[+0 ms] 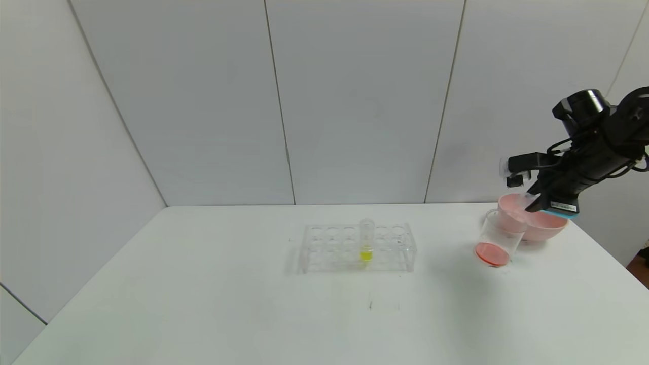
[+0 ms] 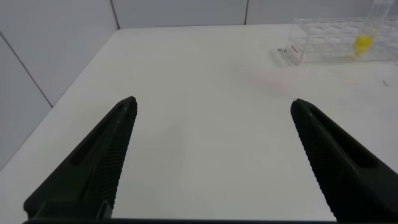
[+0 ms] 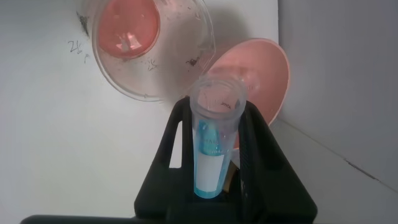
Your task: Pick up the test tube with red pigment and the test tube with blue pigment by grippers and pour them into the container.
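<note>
Right gripper [image 3: 221,186] clamped on blue-pigment test tube [image 3: 214,140] above container [image 1: 499,238] by worktop's right edge; needs tipping next.

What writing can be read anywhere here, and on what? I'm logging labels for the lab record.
Table, beside the container: handwritten marks, roughly "216", uncertain.
Test tube with blue pigment: faint graduation marks and a white patch, too blurred to read.
White label on the right gripper: print too small to read.

The container [image 1: 499,238] and rack [image 1: 357,247] looked like clear glossy plastic; the bench [image 1: 203,294] was matt white; the left fingers [image 2: 93,168] were ridged black plastic.
</note>
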